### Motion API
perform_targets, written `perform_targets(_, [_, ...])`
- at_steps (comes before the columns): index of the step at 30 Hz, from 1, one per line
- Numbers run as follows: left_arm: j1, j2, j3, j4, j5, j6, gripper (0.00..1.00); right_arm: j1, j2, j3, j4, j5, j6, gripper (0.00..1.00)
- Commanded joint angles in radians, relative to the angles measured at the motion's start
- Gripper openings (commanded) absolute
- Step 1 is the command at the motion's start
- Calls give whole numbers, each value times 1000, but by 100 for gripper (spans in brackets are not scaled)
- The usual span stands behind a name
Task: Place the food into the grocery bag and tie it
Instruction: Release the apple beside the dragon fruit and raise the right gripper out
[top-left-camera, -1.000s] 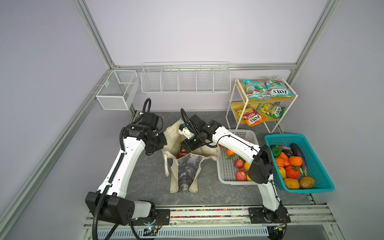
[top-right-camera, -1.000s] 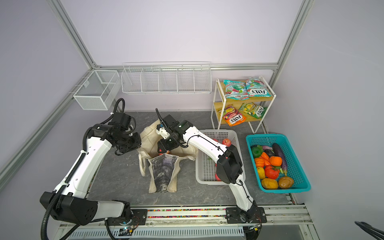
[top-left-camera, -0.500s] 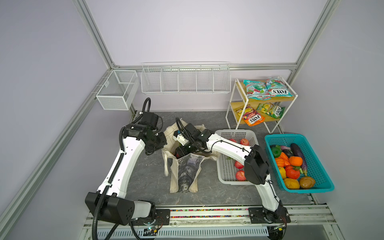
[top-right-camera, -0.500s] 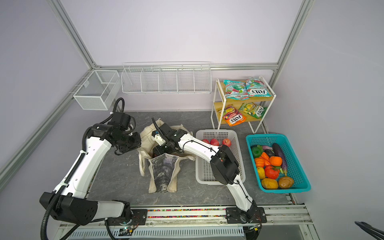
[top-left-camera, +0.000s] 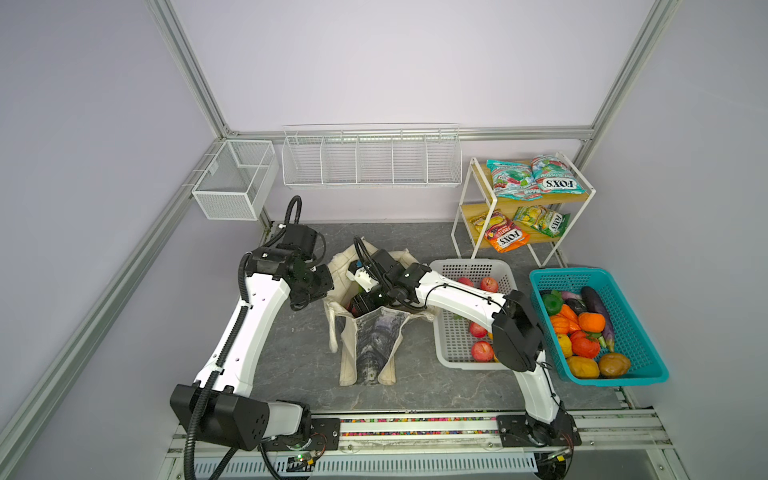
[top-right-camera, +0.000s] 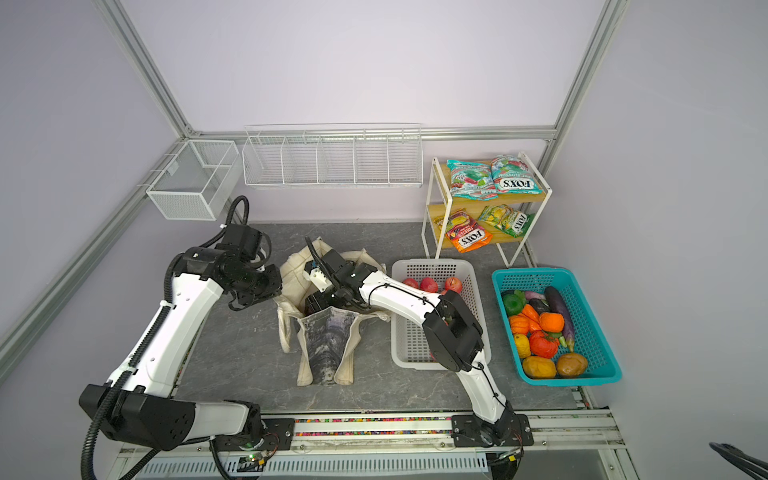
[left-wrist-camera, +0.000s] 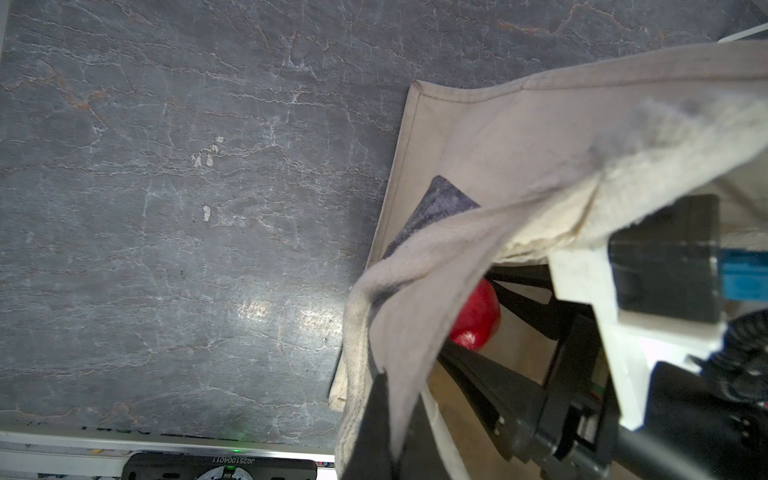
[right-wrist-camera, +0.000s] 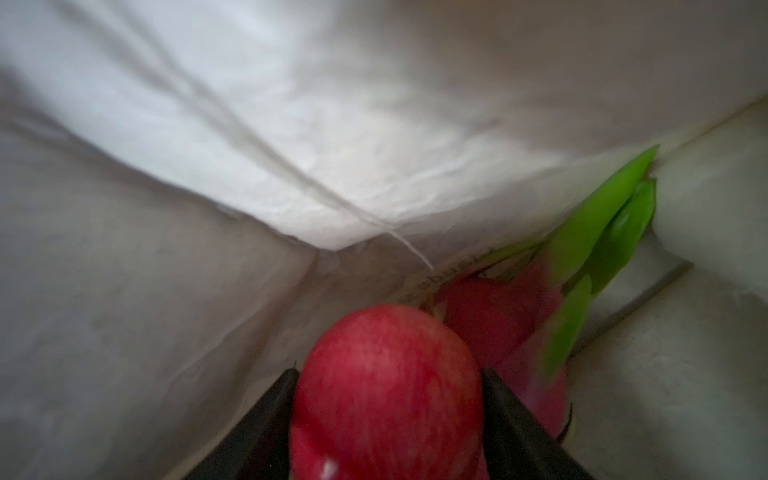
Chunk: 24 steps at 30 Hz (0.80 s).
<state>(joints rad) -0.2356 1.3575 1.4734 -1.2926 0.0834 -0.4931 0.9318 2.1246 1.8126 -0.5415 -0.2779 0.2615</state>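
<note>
A red apple (right-wrist-camera: 386, 407) is seen deep inside the grocery bag (top-left-camera: 376, 332), just beside a pink dragon fruit (right-wrist-camera: 507, 316) with green tips that is lodged against a cloth seam. The apple is flanked by the black fingers of the right gripper (right-wrist-camera: 389, 374), which lie against both its sides. It is therefore judged to be held between the jaws rather than dropped, though how firm the hold is cannot be told. On the left arm's side the bag's mouth is held open by the left gripper (left-wrist-camera: 380, 415), whose jaws are pressed together on a fold of the cream rim, the cloth being lifted off the grey table (left-wrist-camera: 166, 208). The step in hand is judged to be the release of the apple into the bag. It would be done well if the apple were lowered close to the bag's floor and the jaws spread only enough to free it. The fingers should then be drawn straight back out through the mouth, so that no cloth or handle is snagged. The pinch on the rim should be kept until the right arm is clear, since a slack rim could fold over the opening. More apples (top-left-camera: 482, 351) lie in the white basket (top-left-camera: 469, 264) just beside the bag, so the filling is judged unfinished and the tying not yet begun.
</note>
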Motion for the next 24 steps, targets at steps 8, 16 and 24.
perform_targets(8, [4, -3, 21, -25, -4, -10, 0, -4, -1, 42, -117, 67, -71, 99])
perform_targets(16, [4, 0, 30, -25, -12, -7, 0, -5, -50, 102, -158, 92, -99, 88])
perform_targets(24, [4, -11, 28, -18, -21, -4, 0, -20, -120, 153, -176, 144, -104, 88])
